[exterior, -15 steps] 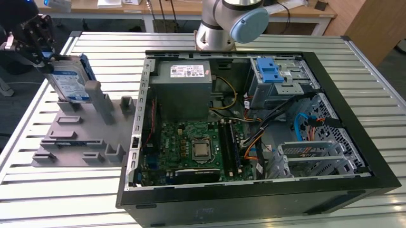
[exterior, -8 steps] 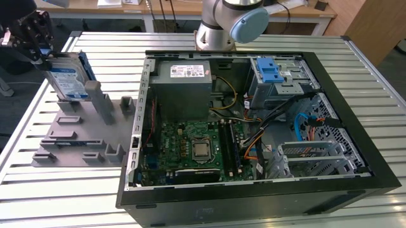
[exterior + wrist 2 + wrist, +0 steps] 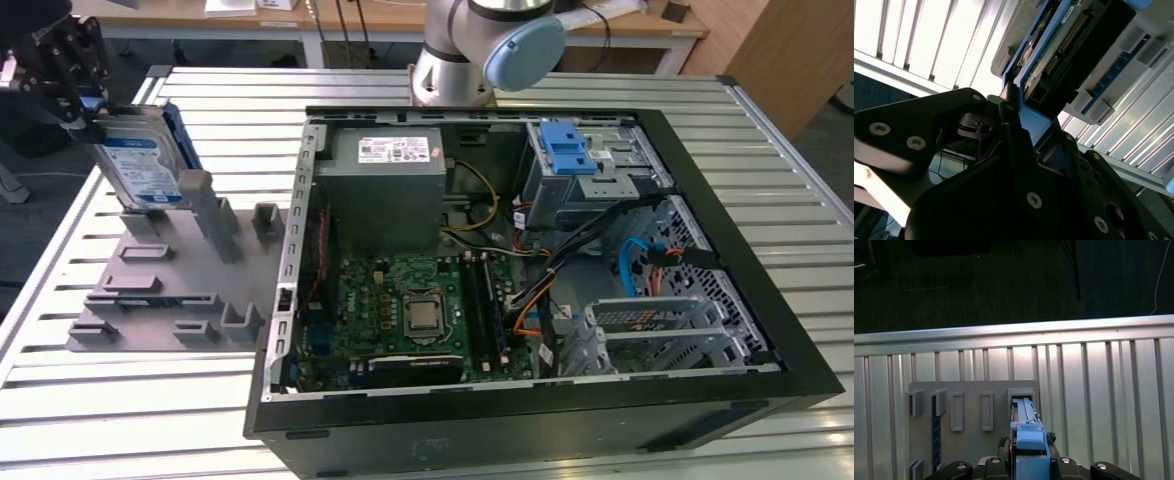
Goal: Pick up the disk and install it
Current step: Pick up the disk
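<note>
Slatted metal table (image 3: 120,420), with an open black computer case (image 3: 534,412) filling the middle and right of the exterior view. The arm (image 3: 481,50) has its base at top centre, and its wrist end is over in the upper-left corner, pointing down. A grey slotted tray (image 3: 160,300) lies left of the case. The disk (image 3: 140,160) stands on edge at the tray's far end, long axis roughly vertical, label facing the camera. Can't tell if its lower end sits in a slot. The gripper (image 3: 91,100) has its fingers (image 3: 1014,150) pinching the blue bracket at the disk's upper end.
</note>
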Robot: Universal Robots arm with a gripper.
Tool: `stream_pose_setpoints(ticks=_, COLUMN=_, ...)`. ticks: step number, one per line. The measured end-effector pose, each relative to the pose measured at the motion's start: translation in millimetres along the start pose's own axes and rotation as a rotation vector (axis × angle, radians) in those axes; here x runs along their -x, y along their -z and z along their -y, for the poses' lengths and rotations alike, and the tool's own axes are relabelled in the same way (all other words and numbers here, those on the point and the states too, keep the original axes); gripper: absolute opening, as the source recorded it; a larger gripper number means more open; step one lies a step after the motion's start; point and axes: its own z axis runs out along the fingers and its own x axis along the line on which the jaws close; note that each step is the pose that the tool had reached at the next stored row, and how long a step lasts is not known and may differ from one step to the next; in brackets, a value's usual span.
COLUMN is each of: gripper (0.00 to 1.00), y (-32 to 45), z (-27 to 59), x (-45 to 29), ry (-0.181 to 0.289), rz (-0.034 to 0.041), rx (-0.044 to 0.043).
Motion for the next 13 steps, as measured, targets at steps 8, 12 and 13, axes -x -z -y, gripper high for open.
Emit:
stream_pose_setpoints(ticks=8, gripper=0.36, y=7.8, z=-0.1, x=0.1, ry=0.0, rz=0.0, rx=0.0)
stream_pose_setpoints(ticks=12, gripper=0.36, y=10.8, z=-0.2, x=0.4, ry=0.0, rz=0.0, rx=0.0001)
stream_pose_setpoints(ticks=13, gripper=0.36, y=11.4, z=-0.2, x=0.4, ry=0.0, rz=0.0004, rx=0.0)
